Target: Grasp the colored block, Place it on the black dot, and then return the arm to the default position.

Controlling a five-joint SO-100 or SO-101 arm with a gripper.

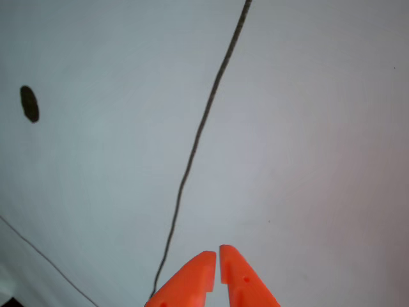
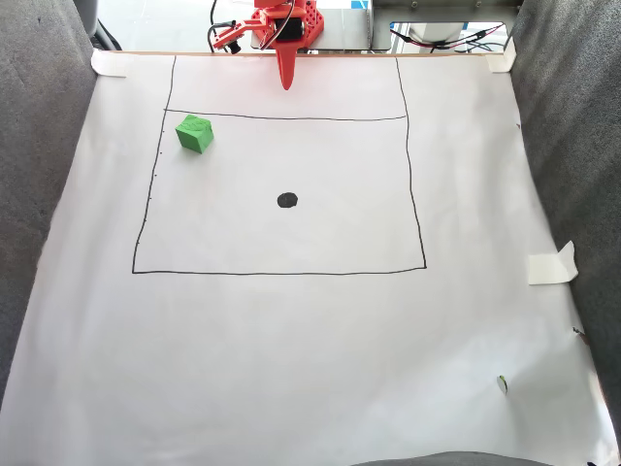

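The colored block, a bright green cube, rests on the white paper in the upper left corner of the drawn rectangle in the fixed view. Near the rectangle's middle lies the black dot, which appears also at the left edge of the other view as the black dot. My orange gripper hangs at the top edge of the sheet, folded back near the arm's base, far from block and dot. In the other view the gripper enters from below, its two pointed fingers nearly touching, nothing between them.
A drawn black rectangle frames the work area on the white paper; one of its lines crosses the other view. Grey fabric flanks both sides. Tape sits at the right edge. Cables lie beside the arm's base.
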